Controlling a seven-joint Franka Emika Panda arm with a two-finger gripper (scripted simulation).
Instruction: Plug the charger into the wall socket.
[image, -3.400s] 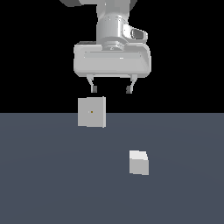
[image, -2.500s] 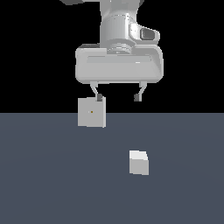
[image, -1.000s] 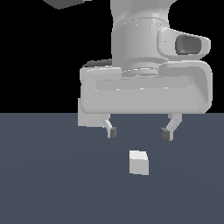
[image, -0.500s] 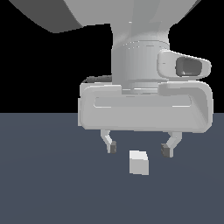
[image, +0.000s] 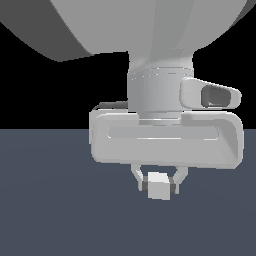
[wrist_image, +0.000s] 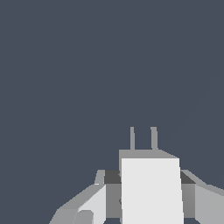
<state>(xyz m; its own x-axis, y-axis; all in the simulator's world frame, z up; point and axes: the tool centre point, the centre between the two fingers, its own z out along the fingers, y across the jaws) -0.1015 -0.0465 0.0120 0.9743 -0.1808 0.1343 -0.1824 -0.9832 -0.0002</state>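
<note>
The charger (image: 159, 186) is a small white-grey block resting on the dark floor, in the lower middle of the exterior view. My gripper (image: 159, 188) has come down over it, and a finger presses each side of the block, so it is shut on the charger. In the wrist view the charger (wrist_image: 151, 188) fills the space between my fingers (wrist_image: 89, 205), dark pads touch its sides, and two thin prongs (wrist_image: 142, 138) stick out of its far end. The wall socket is hidden behind my large hand and arm in the exterior view.
A flat dark grey-blue floor (image: 45, 210) spreads around the charger, with a black background above it. The bulky hand body (image: 165, 142) blocks most of the middle of the exterior view.
The hand came lower and closer to the camera. Its fingers, wide apart half a second ago, have closed in onto the charger's two sides. The charger itself has stayed in place.
</note>
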